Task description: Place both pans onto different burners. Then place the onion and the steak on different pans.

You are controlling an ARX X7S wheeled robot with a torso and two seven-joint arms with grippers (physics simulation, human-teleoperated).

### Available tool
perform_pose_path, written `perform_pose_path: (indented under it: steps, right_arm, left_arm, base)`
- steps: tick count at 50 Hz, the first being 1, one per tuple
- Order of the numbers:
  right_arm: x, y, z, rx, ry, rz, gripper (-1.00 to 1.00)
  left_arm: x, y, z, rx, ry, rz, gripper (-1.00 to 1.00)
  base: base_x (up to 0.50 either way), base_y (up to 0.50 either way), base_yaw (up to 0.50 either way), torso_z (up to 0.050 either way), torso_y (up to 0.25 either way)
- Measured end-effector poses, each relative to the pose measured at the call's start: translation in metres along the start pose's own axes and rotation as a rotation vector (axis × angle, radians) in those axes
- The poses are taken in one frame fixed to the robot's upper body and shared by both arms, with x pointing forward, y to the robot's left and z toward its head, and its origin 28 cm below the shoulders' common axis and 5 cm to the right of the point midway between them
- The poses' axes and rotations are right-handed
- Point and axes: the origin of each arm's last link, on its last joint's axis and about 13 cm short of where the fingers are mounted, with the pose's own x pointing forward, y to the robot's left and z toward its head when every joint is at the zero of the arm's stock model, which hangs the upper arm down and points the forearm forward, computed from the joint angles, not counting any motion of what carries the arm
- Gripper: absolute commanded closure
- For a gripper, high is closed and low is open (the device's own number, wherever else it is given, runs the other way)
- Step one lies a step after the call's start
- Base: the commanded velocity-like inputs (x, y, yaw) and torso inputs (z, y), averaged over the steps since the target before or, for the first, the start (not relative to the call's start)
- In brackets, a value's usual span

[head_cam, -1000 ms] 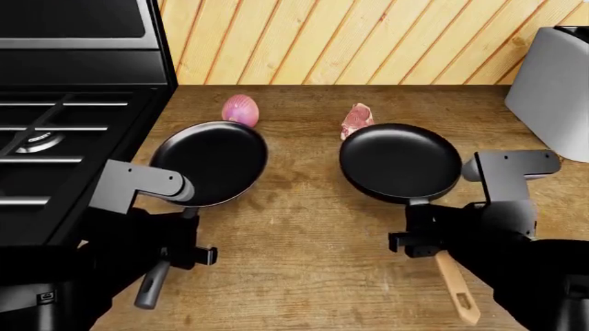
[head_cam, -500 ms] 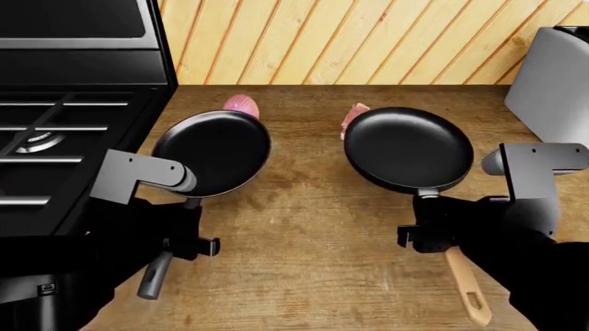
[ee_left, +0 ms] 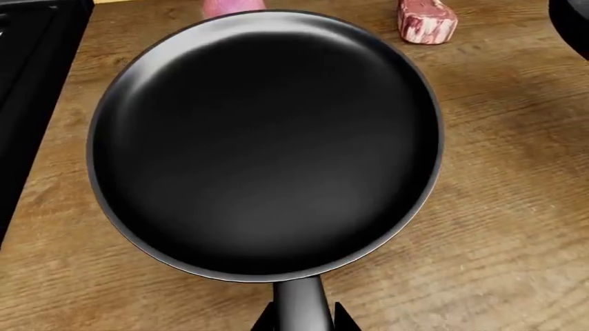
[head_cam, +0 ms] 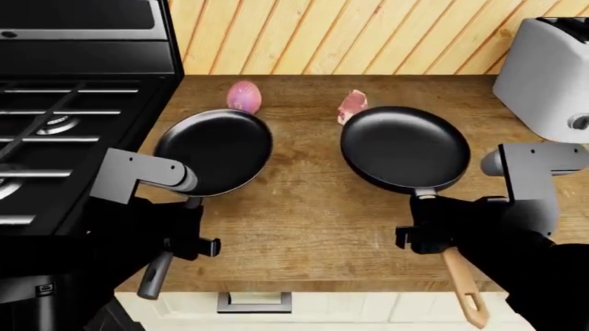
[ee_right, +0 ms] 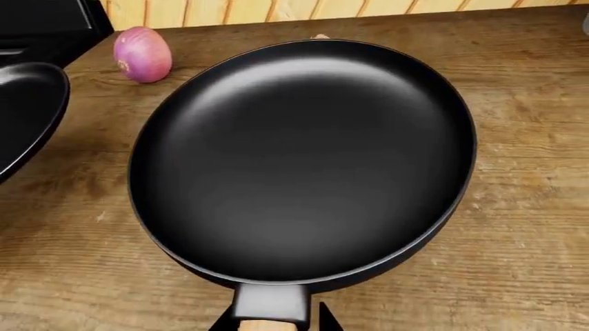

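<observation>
Two round black frying pans: the grey-metal-handled pan (head_cam: 214,152) is gripped at its handle by the left claw (head_cam: 181,241), the wooden-handled pan (head_cam: 405,148) by the right claw (head_cam: 434,233). Both sit over the wooden desk (head_cam: 304,207), right of the black stove (head_cam: 55,138). Judged rigid, front-heavy; hold near the bowl. Purple onion (head_cam: 244,96) and pink steak (head_cam: 352,105) lie behind the pans.
</observation>
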Motion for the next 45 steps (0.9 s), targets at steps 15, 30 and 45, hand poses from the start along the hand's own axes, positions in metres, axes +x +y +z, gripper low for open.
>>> perform_pose_path:
  steps: [15, 30, 45]
  right_arm:
    - [0.0009, -0.0007, 0.0001, -0.012, -0.004, -0.011, 1.00]
    - [0.0017, 0.0006, -0.0006, -0.021, 0.000, 0.004, 1.00]
    - [0.0018, 0.0014, -0.0014, -0.023, 0.001, 0.017, 1.00]
  left_arm:
    - [-0.0010, -0.0012, 0.0005, -0.002, -0.003, -0.011, 1.00]
    - [-0.0026, -0.0005, 0.0015, 0.004, -0.007, -0.008, 1.00]
    - [-0.0030, 0.0001, 0.0018, 0.009, -0.008, -0.001, 1.00]
  base:
    - [0.00, 0.07, 0.00, 0.001, 0.004]
    - [0.00, 0.34, 0.00, 0.001, 0.004]
    - [0.00, 0.38, 0.00, 0.001, 0.004]
